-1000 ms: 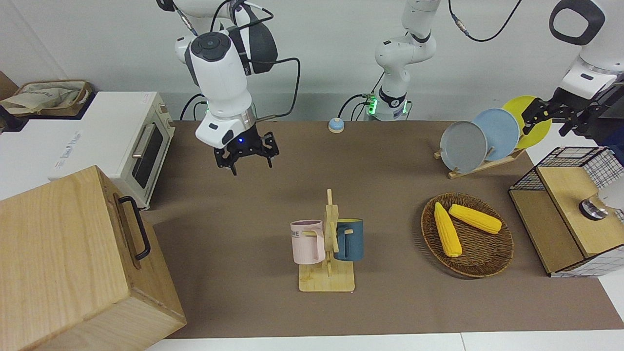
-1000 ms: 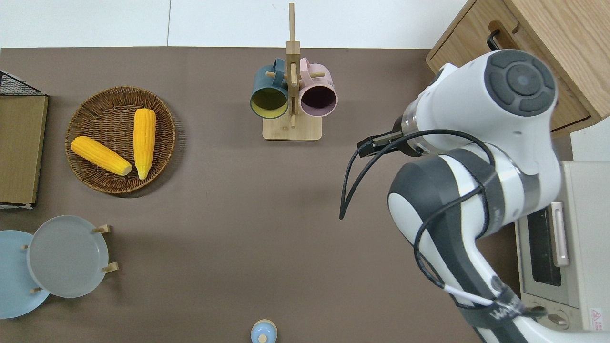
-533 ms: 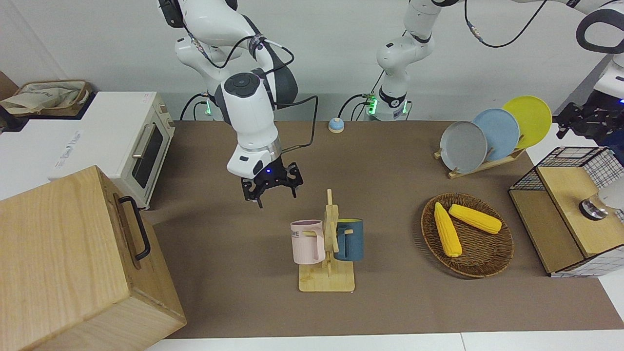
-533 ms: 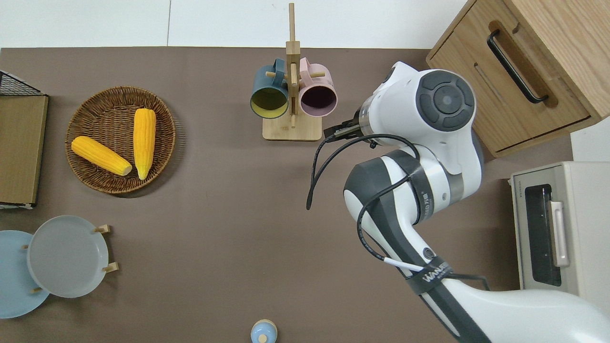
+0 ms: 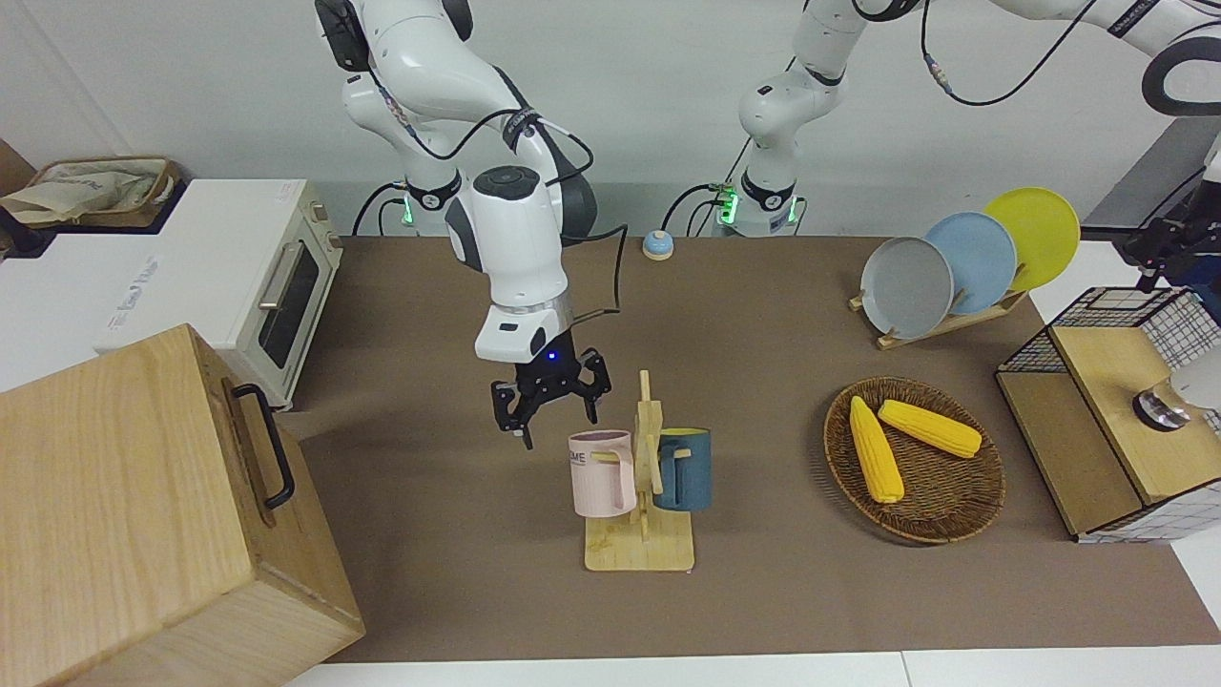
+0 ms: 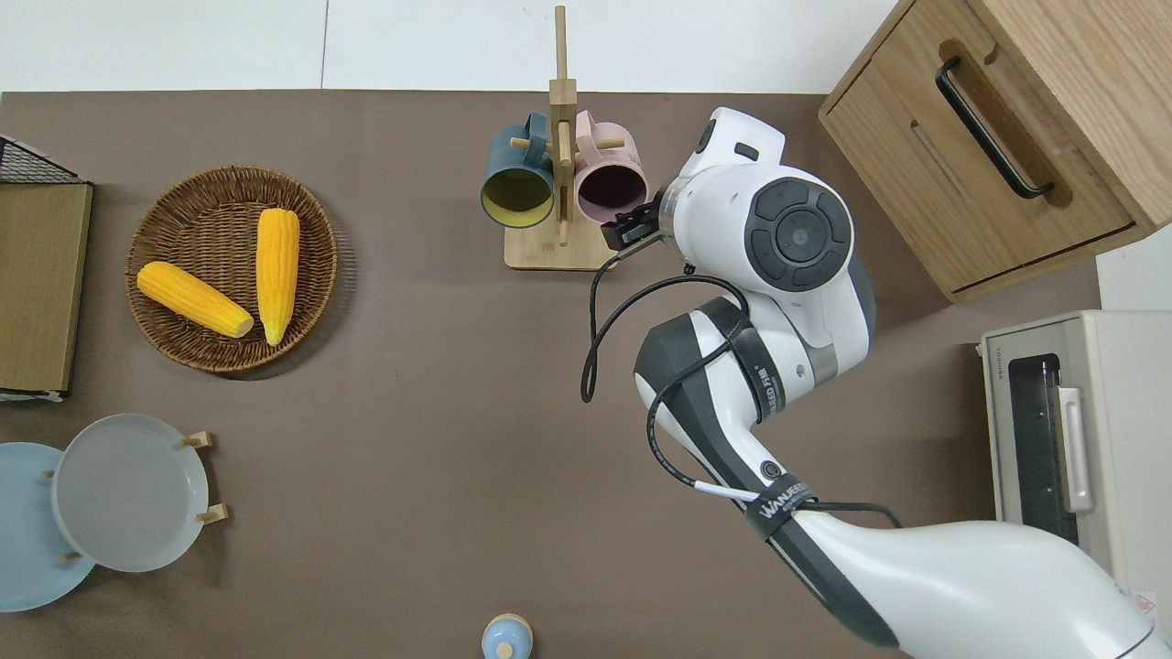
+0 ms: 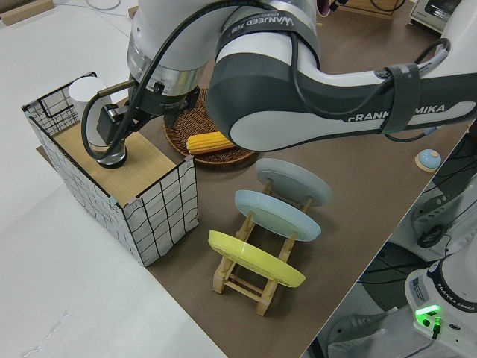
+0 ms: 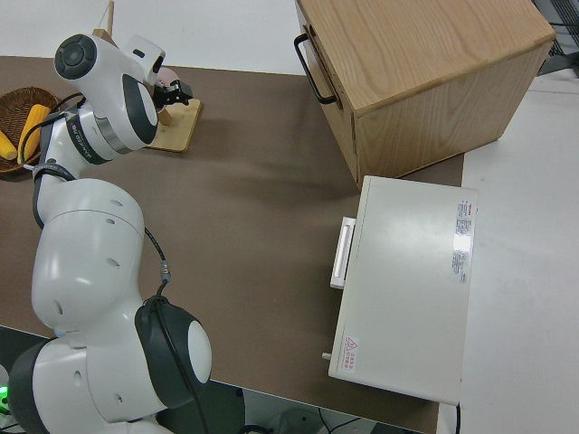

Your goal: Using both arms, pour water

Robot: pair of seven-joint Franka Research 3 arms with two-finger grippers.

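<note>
Pink mug (image 5: pixel 603 470) hangs just beside right gripper (image 5: pixel 550 398), jaws spread, empty; wicker basket (image 5: pixel 954 520) holds two corncobs (image 5: pixel 875 463).

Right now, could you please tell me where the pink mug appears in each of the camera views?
Front view: the pink mug hangs on the wooden mug rack, at the centre.
Overhead view: top centre, beside the blue mug, mouth facing the camera.
Left side view: only a sliver of pink at the top edge, too little to be sure.
Right side view: top corner, mostly hidden by the right arm.
Shared landmark: the wooden mug rack.
</note>
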